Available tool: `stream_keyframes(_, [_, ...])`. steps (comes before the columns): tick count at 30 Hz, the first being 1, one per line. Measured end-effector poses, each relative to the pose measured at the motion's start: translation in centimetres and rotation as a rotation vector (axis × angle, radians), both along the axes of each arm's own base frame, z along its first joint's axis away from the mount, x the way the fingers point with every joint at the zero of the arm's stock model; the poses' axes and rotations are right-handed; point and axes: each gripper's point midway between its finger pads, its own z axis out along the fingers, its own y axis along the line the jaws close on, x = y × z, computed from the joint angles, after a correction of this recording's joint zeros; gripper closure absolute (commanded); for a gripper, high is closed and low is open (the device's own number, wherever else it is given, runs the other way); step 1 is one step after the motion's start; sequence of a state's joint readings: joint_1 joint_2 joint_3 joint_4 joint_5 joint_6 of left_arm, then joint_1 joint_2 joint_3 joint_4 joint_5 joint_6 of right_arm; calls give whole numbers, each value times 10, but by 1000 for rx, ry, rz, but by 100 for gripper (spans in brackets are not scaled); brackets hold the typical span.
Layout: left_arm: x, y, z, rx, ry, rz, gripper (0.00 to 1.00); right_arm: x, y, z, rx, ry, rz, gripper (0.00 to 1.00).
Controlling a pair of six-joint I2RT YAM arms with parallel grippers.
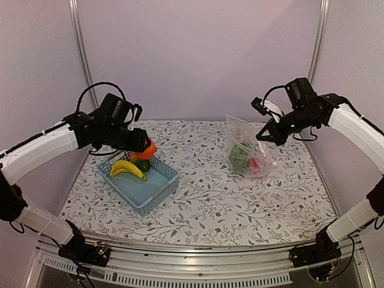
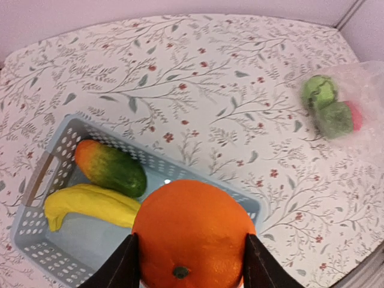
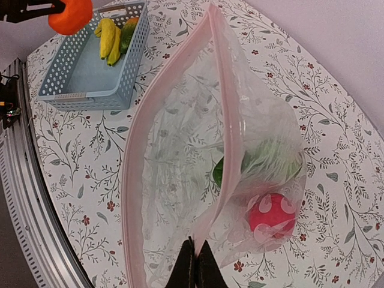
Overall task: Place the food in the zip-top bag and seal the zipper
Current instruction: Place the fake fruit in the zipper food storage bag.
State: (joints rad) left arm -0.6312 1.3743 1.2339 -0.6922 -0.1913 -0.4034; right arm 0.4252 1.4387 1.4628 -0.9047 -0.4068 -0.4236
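Above basket (image 1: pixel 147 192) | orange (image 1: pixel 146 150) is pinched by left gripper (image 2: pixel 191 267), bag (image 3: pixel 180 150) by right gripper (image 3: pixel 195 264) | transfer step: mouth alignment needed

Behind the left tool (image 1: pixel 146 148) and the right tool (image 1: pixel 264 137) rises a plain wall (image 1: pixel 198 54) of pale lilac, matte and unmarked. A slim metal post (image 1: pixel 80 48) stands behind the left tool and a second post (image 1: pixel 318 42) behind the right one, each at a corner where a side panel of the same colour meets the back wall. Below both tools lies the worktop (image 1: pixel 210 198), covered in a white cloth printed with grey-green sprigs and small red flowers. Nearer than the tools, along the worktop's front edge, runs a ribbed aluminium rail (image 1: pixel 198 267). The light is soft and even — the shadows are faint.
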Motion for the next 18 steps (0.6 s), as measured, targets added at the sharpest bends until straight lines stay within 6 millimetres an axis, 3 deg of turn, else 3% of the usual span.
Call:
stream_keyframes(8, [-57, -151, 109, -519, -145, -439, 58, -2, 1, -1, -2, 5, 4, 100])
stream_keyframes(12, [-77, -214, 156, -699, -218, -603, 60, -6, 3, -2, 6, 18, 18, 100])
stream_keyframes(14, [-77, -240, 167, -757, -244, -646, 60, -7, 4, -2, 11, 25, 24, 100])
stream_keyframes(18, [-58, -270, 161, -781, -263, -640, 60, -11, 7, 1, 28, 36, 40, 100])
